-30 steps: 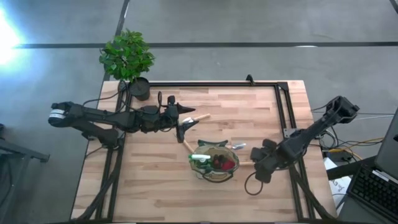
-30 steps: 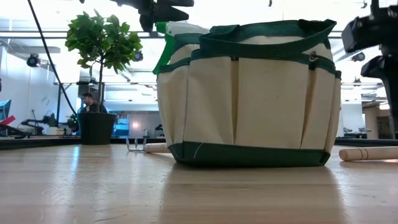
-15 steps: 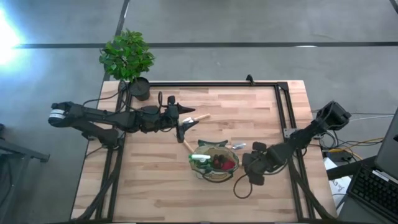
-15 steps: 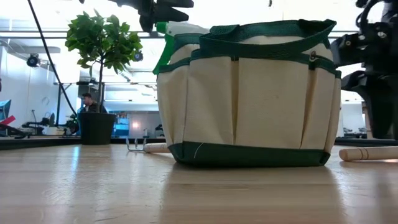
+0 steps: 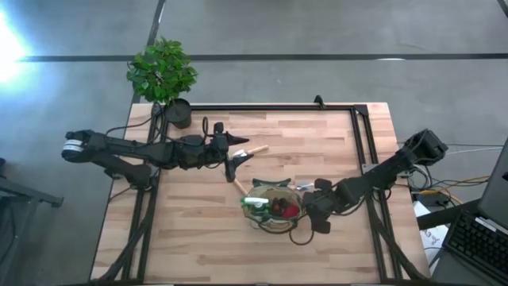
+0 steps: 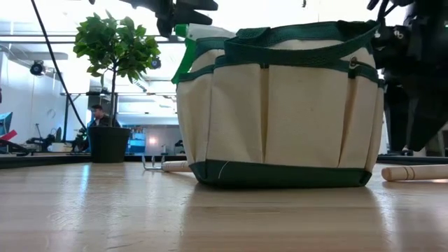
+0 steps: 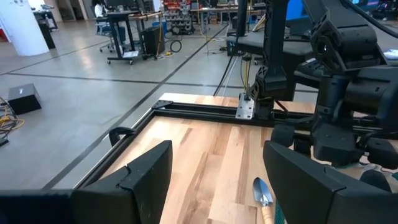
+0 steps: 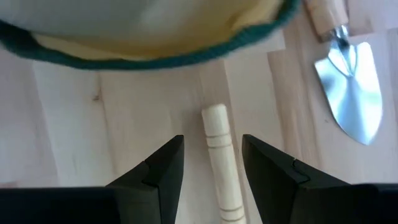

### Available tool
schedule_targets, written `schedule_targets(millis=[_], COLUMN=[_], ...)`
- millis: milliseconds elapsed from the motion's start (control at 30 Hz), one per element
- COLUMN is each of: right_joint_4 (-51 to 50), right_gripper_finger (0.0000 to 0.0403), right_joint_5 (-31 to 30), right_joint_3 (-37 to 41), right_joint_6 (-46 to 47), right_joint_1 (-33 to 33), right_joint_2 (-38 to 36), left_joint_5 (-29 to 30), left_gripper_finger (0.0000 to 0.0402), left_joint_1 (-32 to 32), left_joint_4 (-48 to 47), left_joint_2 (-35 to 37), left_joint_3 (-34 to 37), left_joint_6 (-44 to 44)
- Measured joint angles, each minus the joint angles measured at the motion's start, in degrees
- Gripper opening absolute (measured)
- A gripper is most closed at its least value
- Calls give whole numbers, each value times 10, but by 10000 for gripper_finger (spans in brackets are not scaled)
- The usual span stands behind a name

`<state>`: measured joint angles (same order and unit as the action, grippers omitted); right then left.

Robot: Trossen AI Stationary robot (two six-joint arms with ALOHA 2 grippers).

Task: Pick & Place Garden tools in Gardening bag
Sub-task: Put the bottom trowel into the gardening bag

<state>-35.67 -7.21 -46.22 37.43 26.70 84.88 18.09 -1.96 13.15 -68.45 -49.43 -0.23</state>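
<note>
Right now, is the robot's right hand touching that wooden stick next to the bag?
Apart. In the right wrist view the right hand is open around the wooden handle, with bare table showing on both sides between it and each finger.

Bright backlit glare (left edge); soft blur

Open left hand (image 7: 214, 180) faces a trowel (image 7: 263, 196).

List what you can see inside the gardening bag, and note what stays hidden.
Inside the gardening bag: a green spray bottle with white top and a red glove. Anything beneath them is covered.
</note>
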Motion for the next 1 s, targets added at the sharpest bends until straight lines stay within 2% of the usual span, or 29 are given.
schedule_targets(millis=[300, 633, 767, 933, 1000], right_joint_4=[34, 47, 46, 42, 31], right_gripper_finger=[153, 150, 120, 43, 43], right_joint_5=[13, 20, 21, 24, 26], right_joint_3=[7, 6, 5, 9, 11], right_joint_6=[-13, -16, -17, -19, -16], right_joint_1=[-5, -12, -12, -13, -13], right_joint_2=[17, 87, 95, 65, 47], left_joint_5=[0, 0, 0, 0, 0], left_gripper_finger=[255, 255, 255, 255, 255], left_joint_1=[0, 0, 0, 0, 0], left_joint_4=[-3, -13, -13, -13, -13], left_joint_2=[0, 0, 0, 0, 0], left_joint_3=[0, 0, 0, 0, 0], left_joint_6=[0, -3, -3, -3, -3])
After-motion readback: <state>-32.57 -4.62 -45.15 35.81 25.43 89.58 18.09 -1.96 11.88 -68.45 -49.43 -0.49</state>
